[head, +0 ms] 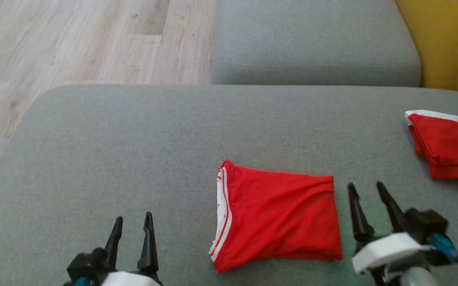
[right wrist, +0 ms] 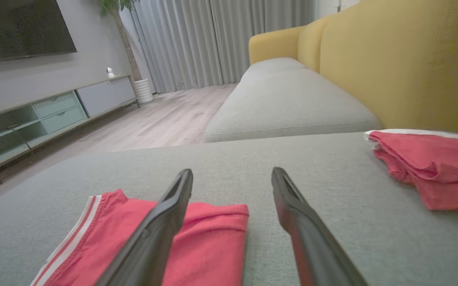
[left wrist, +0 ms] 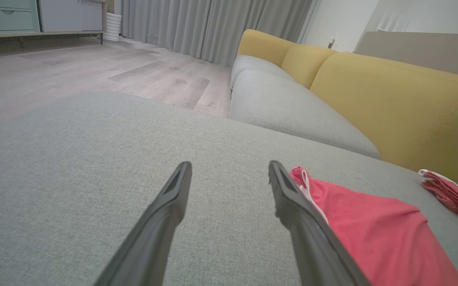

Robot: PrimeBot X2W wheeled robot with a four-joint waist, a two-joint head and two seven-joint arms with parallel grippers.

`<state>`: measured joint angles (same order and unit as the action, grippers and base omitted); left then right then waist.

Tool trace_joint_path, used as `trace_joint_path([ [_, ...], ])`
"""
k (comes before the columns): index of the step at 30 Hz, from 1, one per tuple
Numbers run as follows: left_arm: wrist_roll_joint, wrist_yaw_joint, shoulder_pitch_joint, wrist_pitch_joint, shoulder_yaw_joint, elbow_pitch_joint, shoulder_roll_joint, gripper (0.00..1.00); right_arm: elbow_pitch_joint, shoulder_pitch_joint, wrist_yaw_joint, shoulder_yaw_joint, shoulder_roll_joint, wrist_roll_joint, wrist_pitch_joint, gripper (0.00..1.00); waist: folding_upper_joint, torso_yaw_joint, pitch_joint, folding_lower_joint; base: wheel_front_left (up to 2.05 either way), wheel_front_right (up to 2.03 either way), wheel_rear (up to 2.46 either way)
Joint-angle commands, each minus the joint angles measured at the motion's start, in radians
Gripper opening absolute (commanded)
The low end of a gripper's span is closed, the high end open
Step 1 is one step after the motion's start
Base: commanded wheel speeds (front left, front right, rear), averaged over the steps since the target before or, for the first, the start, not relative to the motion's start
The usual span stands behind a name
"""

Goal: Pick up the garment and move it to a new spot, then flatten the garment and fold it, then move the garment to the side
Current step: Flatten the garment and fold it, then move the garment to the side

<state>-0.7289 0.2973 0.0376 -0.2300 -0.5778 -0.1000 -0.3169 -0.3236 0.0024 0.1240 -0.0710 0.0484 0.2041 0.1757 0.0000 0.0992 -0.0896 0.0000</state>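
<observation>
Flanking the folded garment (head: 276, 216), flat at lower centre on the grey cushion (head: 94, 159): left gripper (head: 133, 217) at lower left, right gripper (head: 365, 185) just beside its right edge. Both spread apart, gripping nothing, probably poised for sliding it to 1 side.

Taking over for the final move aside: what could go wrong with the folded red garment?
The folded red garment with white-striped trim lies loose; the open right hand beside its edge might pinch only the top layer and undo the fold. A second red garment with a white band sits at the right of the grey fabric cushion, so moving that way could bump it.
</observation>
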Motion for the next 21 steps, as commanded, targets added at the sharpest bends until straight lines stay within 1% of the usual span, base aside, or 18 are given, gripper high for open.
trace_joint_path([
  [1, 0.008, -0.007, -0.039, -0.011, 0.036, 0.024, -0.010, 1.00, 0.040, -0.024, 0.007, -0.016, 0.002, 0.003, -0.002, 1.00, 0.0000, -0.003, -0.004, 0.0000, 0.00, 0.00, 0.00],
  [4, 0.004, -0.010, -0.025, -0.013, 0.036, 0.026, -0.012, 1.00, 0.079, 0.024, 0.007, 0.014, 0.002, 0.012, -0.009, 1.00, 0.0000, -0.008, -0.013, 0.0000, 0.00, 0.00, 0.00],
  [8, 0.000, -0.015, -0.011, -0.012, 0.032, 0.025, -0.016, 1.00, 0.104, 0.066, 0.007, 0.028, 0.002, 0.018, -0.021, 1.00, 0.0000, -0.014, -0.021, 0.0000, 0.00, 0.00, 0.00],
  [21, 0.002, -0.005, -0.008, -0.001, 0.027, 0.017, -0.030, 1.00, 0.102, 0.093, 0.007, 0.039, 0.002, 0.016, -0.035, 1.00, 0.0000, -0.014, -0.022, 0.0000, 0.00, 0.00, 0.00],
])
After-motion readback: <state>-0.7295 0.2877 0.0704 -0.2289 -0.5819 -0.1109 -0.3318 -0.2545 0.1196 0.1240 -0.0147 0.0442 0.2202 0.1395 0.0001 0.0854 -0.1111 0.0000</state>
